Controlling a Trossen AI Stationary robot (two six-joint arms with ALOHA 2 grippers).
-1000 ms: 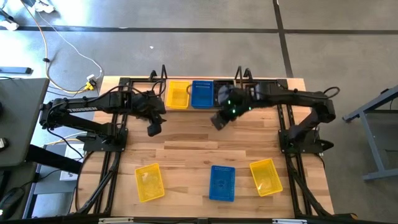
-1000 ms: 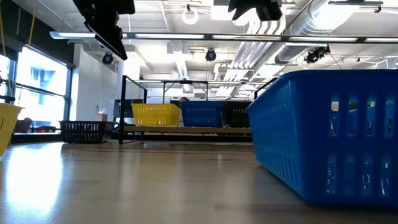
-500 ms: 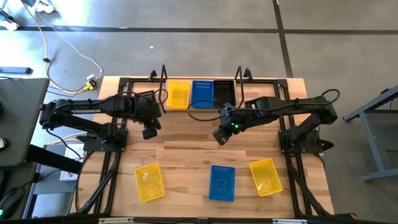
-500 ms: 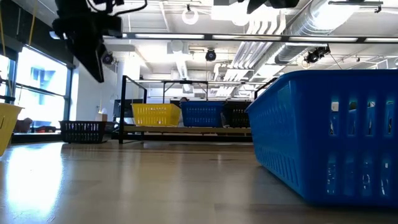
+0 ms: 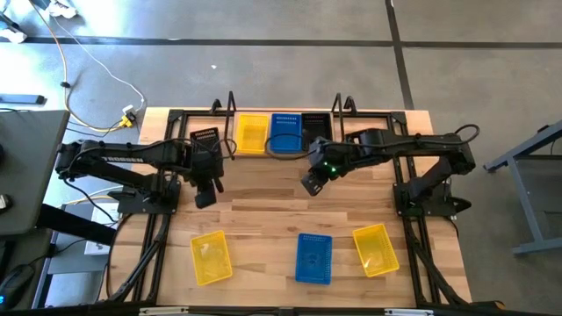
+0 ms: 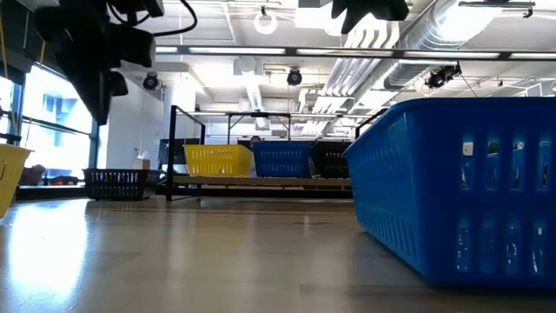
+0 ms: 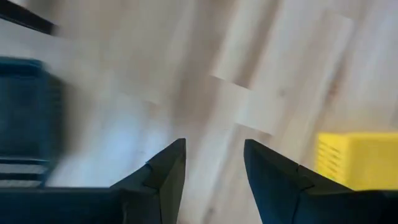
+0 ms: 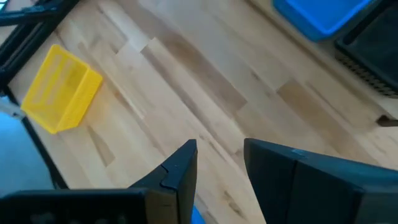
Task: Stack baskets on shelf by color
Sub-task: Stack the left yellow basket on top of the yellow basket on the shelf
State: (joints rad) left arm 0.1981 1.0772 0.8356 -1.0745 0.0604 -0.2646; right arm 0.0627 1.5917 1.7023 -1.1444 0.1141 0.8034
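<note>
The shelf (image 5: 283,153) stands at the table's far edge, with a yellow basket (image 5: 251,133), a blue basket (image 5: 285,133) and a black basket (image 5: 318,130) side by side on it. Another black basket (image 5: 205,138) rests on the table left of the shelf. Along the near edge lie a yellow basket (image 5: 211,257), a blue basket (image 5: 313,257) and a second yellow basket (image 5: 376,248). My left gripper (image 5: 205,195) hovers open over bare wood left of centre, pointing steeply down. My right gripper (image 5: 312,183) hangs open in front of the shelf, above the table's middle.
Black metal frames (image 5: 149,237) run along both table sides under the arms. Bare wood (image 5: 281,206) lies between the shelf and the near row. In the low view the near blue basket (image 6: 460,187) fills the right foreground.
My left gripper has sunk and gone toward the table's near left, tipping more steeply down. My right gripper has drawn back from the shelf a little toward the near edge, and the black basket on the shelf now shows uncovered.
</note>
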